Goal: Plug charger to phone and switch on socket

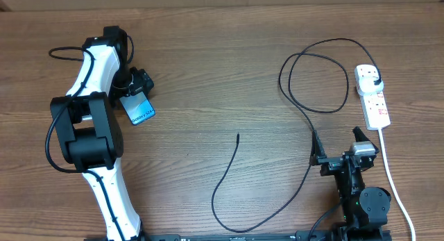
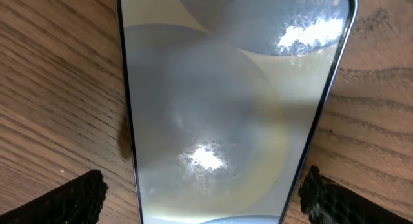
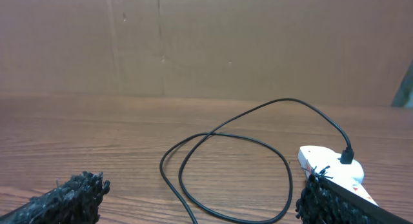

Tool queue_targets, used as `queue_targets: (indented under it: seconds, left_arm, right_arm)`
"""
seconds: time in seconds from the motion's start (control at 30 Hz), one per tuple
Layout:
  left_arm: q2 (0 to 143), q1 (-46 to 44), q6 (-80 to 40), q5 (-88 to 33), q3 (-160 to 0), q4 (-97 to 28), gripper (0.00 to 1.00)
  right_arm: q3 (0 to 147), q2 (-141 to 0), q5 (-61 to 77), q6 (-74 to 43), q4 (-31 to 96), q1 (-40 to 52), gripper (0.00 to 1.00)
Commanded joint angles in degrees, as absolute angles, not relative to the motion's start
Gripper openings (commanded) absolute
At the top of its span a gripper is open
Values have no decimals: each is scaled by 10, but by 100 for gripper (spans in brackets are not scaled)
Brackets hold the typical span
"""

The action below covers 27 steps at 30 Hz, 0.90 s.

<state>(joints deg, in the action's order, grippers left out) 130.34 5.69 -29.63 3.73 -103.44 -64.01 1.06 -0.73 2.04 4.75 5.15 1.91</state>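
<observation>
Your clearest writing is on the phone: dark "Galaxy" on its light blue screen in the overhead view, with the letters after it too small to read. In the left wrist view, a faint mark in the screen's top corner looks like "100%". The socket carries small red marks, none legible.

Your left hand sits right over the phone, which lies flat on the surface. Its fingers are spread wider than the phone and straddle its two long edges without pinching it. Your left hand holds nothing.

Your right hand is above the right side of the surface, its fingers wide apart with nothing gripped. The socket lies just to its right. The charger is plugged into the socket's far outlet. From there it loops, passes just beside the right hand, and you cannot tell if it touches. Its free tip rests mid-surface, well apart from the phone.
</observation>
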Motion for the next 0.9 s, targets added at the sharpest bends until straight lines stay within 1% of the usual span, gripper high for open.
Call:
queue_targets:
  seconds: [0.0,0.87]
  left_arm:
    - [1310,56,-291,45,-1033,-639,100]
    - [1315,55,-292,34,-1032,-627,100]
  right_arm:
    - [5,-2,13,50,48,22,100]
    - [5,-2,13,50,48,22,100]
